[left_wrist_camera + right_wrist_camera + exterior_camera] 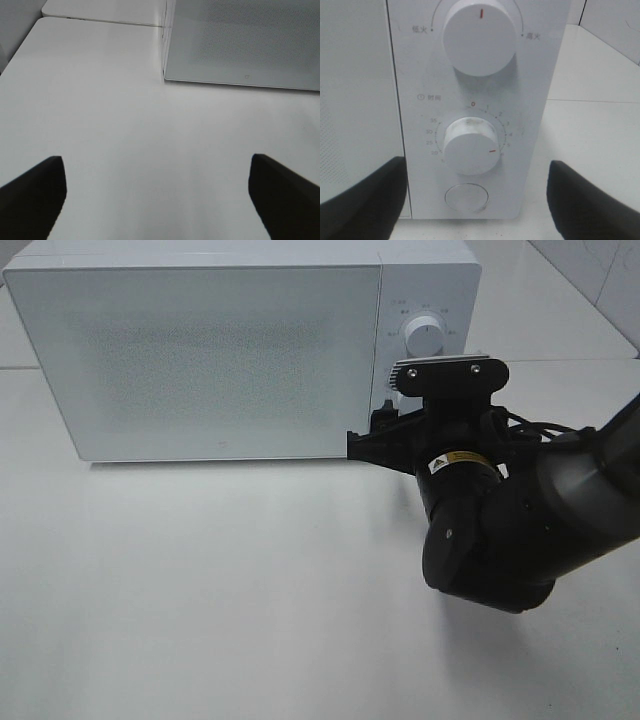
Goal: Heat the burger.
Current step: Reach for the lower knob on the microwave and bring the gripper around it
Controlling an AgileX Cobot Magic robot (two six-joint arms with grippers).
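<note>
Right hand (475,165) stands wide, holding nothing, close before the timer knob (469,146) of the shut microwave (200,350). Left hand (155,160) hangs wide and unladen over the bench (115,100). Where the burger lies cannot be told.

Ext cam high, down on microwave (200,350); R wrist close at its dials (470,146); L wrist low over table (125,125).

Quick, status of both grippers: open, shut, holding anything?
Left gripper: open, holding nothing.
Right gripper: open, holding nothing, facing the timer knob.
</note>
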